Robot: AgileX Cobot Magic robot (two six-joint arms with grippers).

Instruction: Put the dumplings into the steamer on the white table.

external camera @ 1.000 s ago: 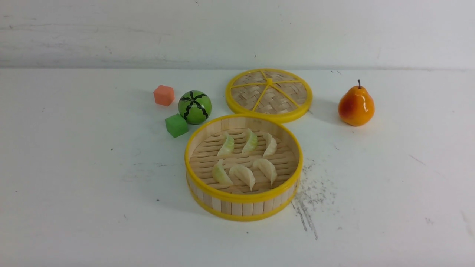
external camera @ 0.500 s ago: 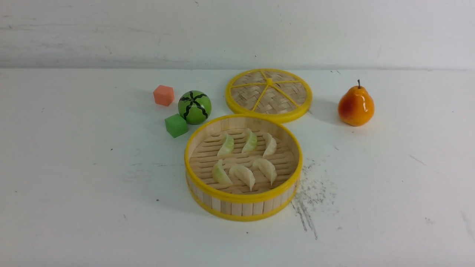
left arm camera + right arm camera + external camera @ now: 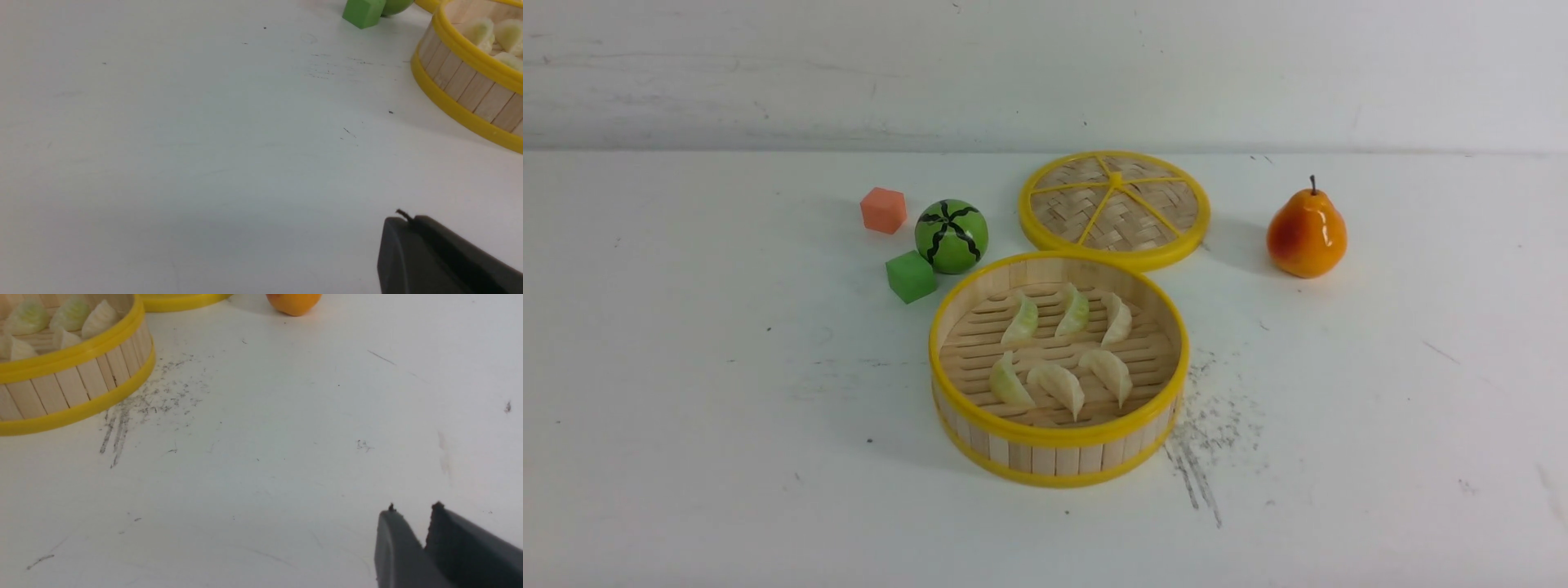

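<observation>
Front view: the white desk (image 3: 686, 408) is a broad matte surface with small dark specks and a grey scratched patch (image 3: 1205, 437) just right of the steamer (image 3: 1058, 457). Behind it rises a plain white wall (image 3: 1045, 65), faintly smudged. No writing or label shows anywhere. The steamer sits mid-desk, its open top facing up. All six dumplings (image 3: 1058, 384) lie on its slatted floor in two rows of three, their long axes running roughly near-to-far, slightly slanted. The woven lid (image 3: 1115, 208) lies flat just behind the steamer. A green cube (image 3: 911, 276), a watermelon ball (image 3: 952, 235) and an orange cube (image 3: 883, 210) stand to the steamer's far left; a pear (image 3: 1306, 233) stands upright well to the right. Neither arm shows here.

Left wrist view: the left gripper (image 3: 402, 222) hangs over bare desk, jaws together, well apart from the steamer's wall.

Right wrist view: the right gripper (image 3: 412, 514) hangs over scuffed desk, jaws a narrow gap apart, holding nothing.
</observation>
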